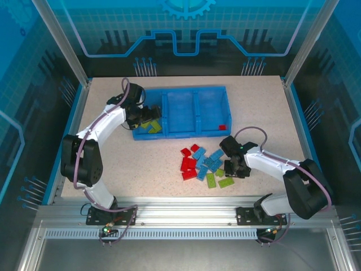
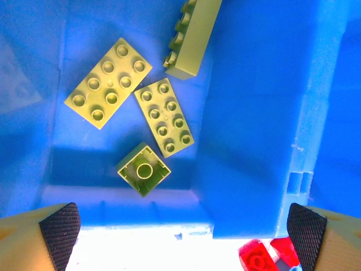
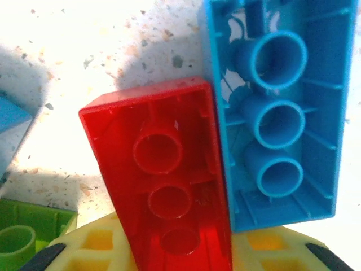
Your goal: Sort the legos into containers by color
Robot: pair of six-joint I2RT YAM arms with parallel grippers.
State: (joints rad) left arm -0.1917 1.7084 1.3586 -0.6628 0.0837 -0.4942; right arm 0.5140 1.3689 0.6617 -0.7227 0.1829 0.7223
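Note:
The blue tray [image 1: 186,90] lies at the back centre with three compartments. Its left one holds several yellow-green legos [image 1: 151,125]; its right one holds a single red lego [image 1: 222,127]. My left gripper [image 1: 148,112] hovers open over the left compartment. Its fingers [image 2: 59,231] stand wide apart above the green legos [image 2: 163,116], with nothing between them. A loose pile of red [image 1: 188,164], light blue [image 1: 210,159] and green legos [image 1: 217,179] sits in front of the tray. My right gripper [image 1: 234,168] is low at the pile's right edge, closing. An upside-down red lego [image 3: 163,180] reaches in between its fingers.
An upside-down light blue lego [image 3: 276,113] touches the red one's right side, and a green lego [image 3: 28,234] lies at the lower left. Two red legos [image 2: 256,257] lie on the table just outside the tray's front wall [image 2: 248,141]. The middle compartment [image 1: 180,113] holds nothing.

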